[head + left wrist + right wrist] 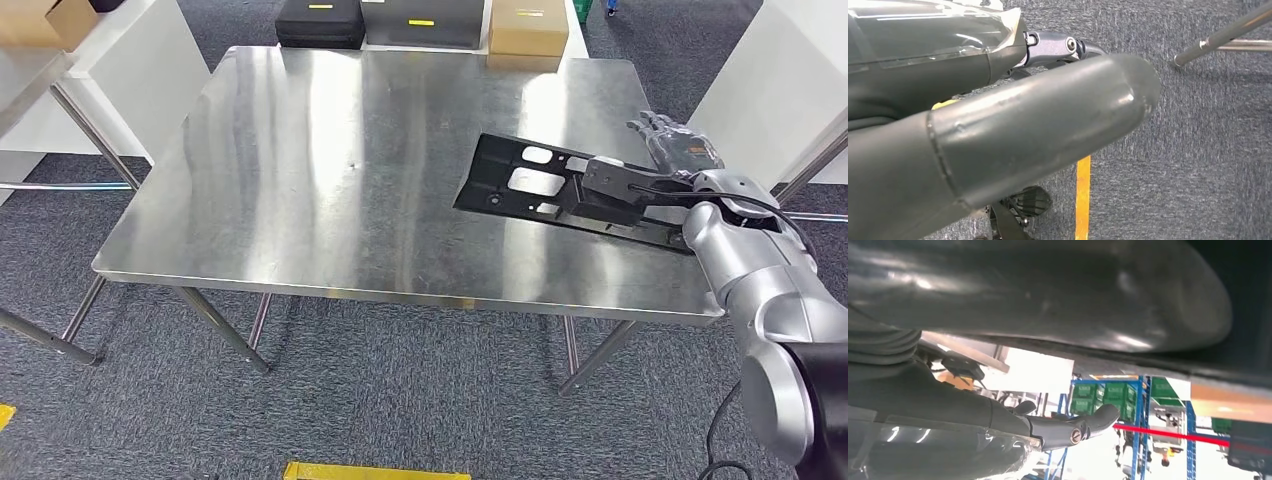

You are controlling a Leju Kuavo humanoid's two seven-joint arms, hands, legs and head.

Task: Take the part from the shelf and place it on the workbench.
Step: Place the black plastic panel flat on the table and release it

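Part (545, 190) lies flat on the steel counter (330, 170), toward 3 o'clock of its top, long axis running from centre out to the right-hand edge; black plastic panel with cut-outs; far end sits at or just over the counter edge, cannot tell which.

Right robot hand (672, 138) is at the panel's outer end, fingers spread and extended past it at about 1 o'clock from the part; whether any finger touches the panel is hidden by the wrist hardware; grip state: cannot tell. Right wrist view gives thumb and a dark finger (1083, 427) apart, nothing visibly between them; not conclusive.

Left robot hand (1048, 50) hangs low over grey carpet beside a yellow floor line (1083, 195); open or closed: cannot tell, thumb blocks the view.

Boxes (525, 28) and a dark case (320, 22) stand beyond the counter at 12 o'clock.

Step judged: pick-up under way, right hand taking hold of the panel. Next move calls for confirming fingers have hold, then lifting the panel off the counter.
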